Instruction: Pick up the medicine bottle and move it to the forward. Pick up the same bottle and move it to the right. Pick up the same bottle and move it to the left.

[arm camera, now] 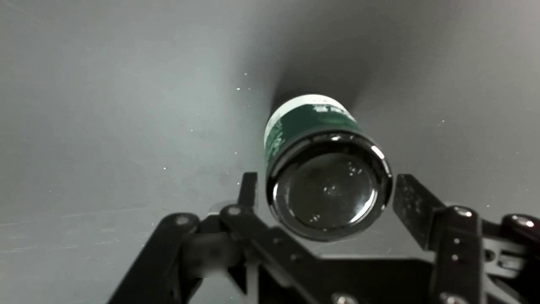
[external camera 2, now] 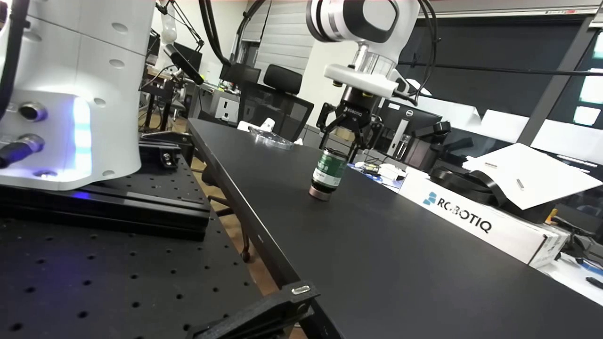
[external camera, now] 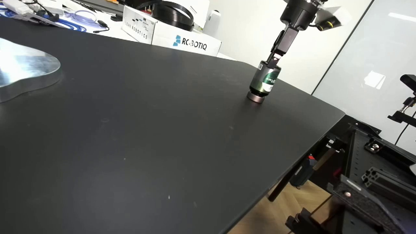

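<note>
The medicine bottle [external camera: 264,79] is a small dark cylinder with a green label and white print. It stands upside down, cap down, on the dark table [external camera: 136,130], and also shows in an exterior view [external camera 2: 330,170]. In the wrist view the bottle [arm camera: 316,120] shows its dark round base and part of its label. My gripper [arm camera: 325,181] is above it with one finger on each side of the base end. A gap shows at the left finger and a thin one at the right. In both exterior views the gripper [external camera 2: 337,151] [external camera: 272,63] points down at the bottle.
A white Robotiq box [external camera: 188,44] [external camera 2: 464,216] stands along the table's far side with black items on it. A shiny clear flat object [external camera: 29,65] [external camera 2: 271,139] lies on the table. The robot base [external camera 2: 75,94] stands beside the table edge, with a clamp-like black bracket [external camera 2: 264,310] near it.
</note>
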Controlling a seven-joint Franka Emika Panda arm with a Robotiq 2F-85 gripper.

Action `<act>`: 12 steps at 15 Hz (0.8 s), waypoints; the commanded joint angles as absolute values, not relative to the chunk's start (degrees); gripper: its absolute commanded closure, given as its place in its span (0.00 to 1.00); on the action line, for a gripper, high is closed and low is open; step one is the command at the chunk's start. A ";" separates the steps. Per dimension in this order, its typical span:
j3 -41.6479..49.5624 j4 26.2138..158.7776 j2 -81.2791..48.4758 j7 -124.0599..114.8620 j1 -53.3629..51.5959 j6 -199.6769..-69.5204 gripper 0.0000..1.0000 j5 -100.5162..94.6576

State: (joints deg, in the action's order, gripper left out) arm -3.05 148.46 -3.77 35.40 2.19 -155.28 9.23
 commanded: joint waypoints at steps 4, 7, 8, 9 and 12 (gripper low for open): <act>-1.26 148.20 11.10 35.11 0.96 -140.10 0.00 8.99; 0.14 147.36 10.49 34.94 -0.33 -138.51 0.00 8.24; 0.62 147.04 12.52 34.88 -0.52 -135.79 0.00 8.07; 0.94 146.99 13.85 34.84 -0.64 -134.47 0.00 7.95; 1.07 147.00 14.30 34.84 -0.73 -133.94 0.00 7.76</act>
